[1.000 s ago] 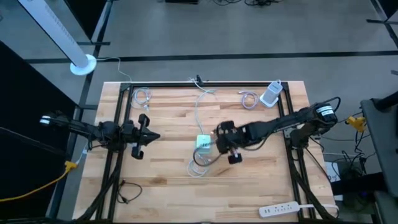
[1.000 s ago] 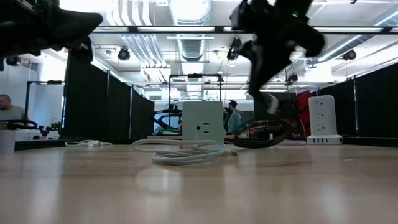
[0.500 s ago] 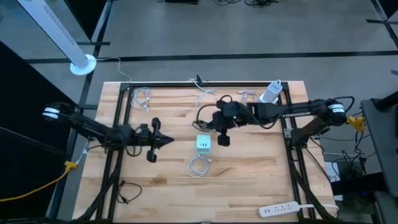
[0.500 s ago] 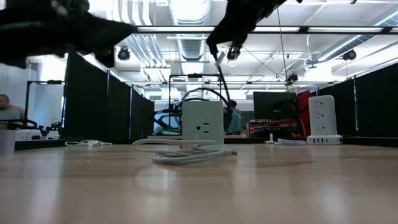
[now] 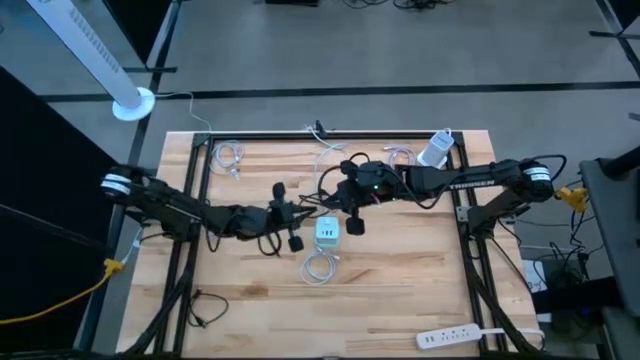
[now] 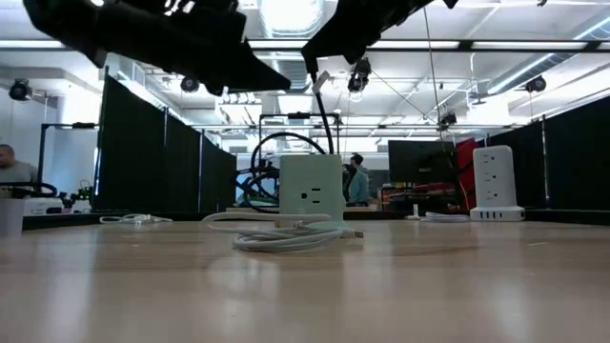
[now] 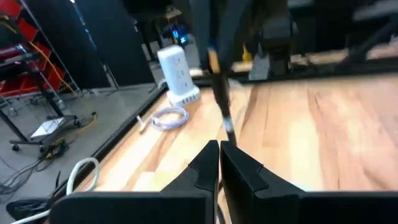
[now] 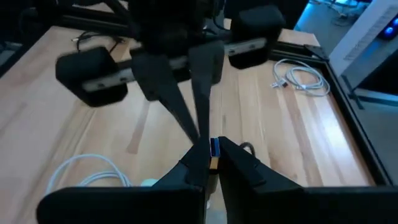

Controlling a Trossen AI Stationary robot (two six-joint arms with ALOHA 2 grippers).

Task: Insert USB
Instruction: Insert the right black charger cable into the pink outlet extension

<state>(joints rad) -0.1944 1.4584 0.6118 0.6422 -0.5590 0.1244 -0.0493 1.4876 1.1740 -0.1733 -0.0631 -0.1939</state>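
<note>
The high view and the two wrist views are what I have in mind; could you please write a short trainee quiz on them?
1. True or false: the right gripper is shut on the USB plug.
2. Which thing lies nearest the power cube on the table? A: the white coiled cable. B: the flat power strip. C: the tower power strip.
3. Is the left gripper open or shut?

Key: 1 true. 2 A. 3 shut, with nothing between its fingers.
</note>
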